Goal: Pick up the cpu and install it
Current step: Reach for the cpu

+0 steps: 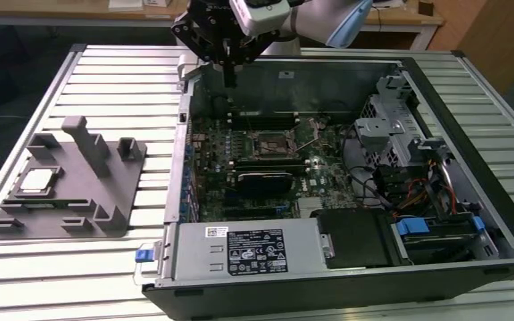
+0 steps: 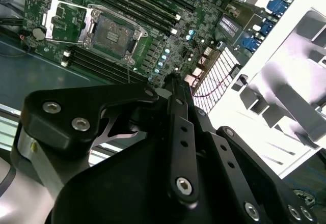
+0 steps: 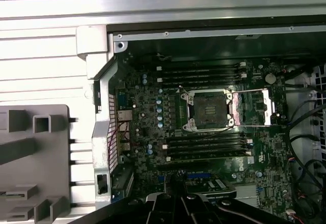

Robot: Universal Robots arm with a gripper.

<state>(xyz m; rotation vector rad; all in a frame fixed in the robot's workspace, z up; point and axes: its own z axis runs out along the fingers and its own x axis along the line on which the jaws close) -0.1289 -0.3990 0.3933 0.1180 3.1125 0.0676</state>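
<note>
Black metal, closed up and empty: my gripper (image 1: 230, 83) hangs with its jaws brought together on nothing, over the far-left corner of the open computer case (image 1: 471, 267) as the exterior view shows it. In both wrist views its tips (image 2: 173, 80) sit above the motherboard (image 3: 147, 132), off to one side of the socket (image 3: 209, 111).

The socket (image 1: 270, 142) lies bare, with its metal frame (image 3: 252, 109) folded back beside it and no chip seated in it.

The cpu (image 1: 38, 180) rests flat, silver face up, in a recess of the grey holder (image 1: 105, 194) on the slatted metal table (image 1: 105, 73), outside the case on the exterior view's left and nearer the camera than my gripper, well apart from it.

Handling, in my judgement: the chip is light, thin and rigid, so weight is no concern. The polished top is likely slick, and the underside contacts are fragile, so neither face is a place to press. Best hold is across two opposite edges of the darker rim, kept level. The holder's walls stand close around it, so finger room looks tight on some sides.
</note>
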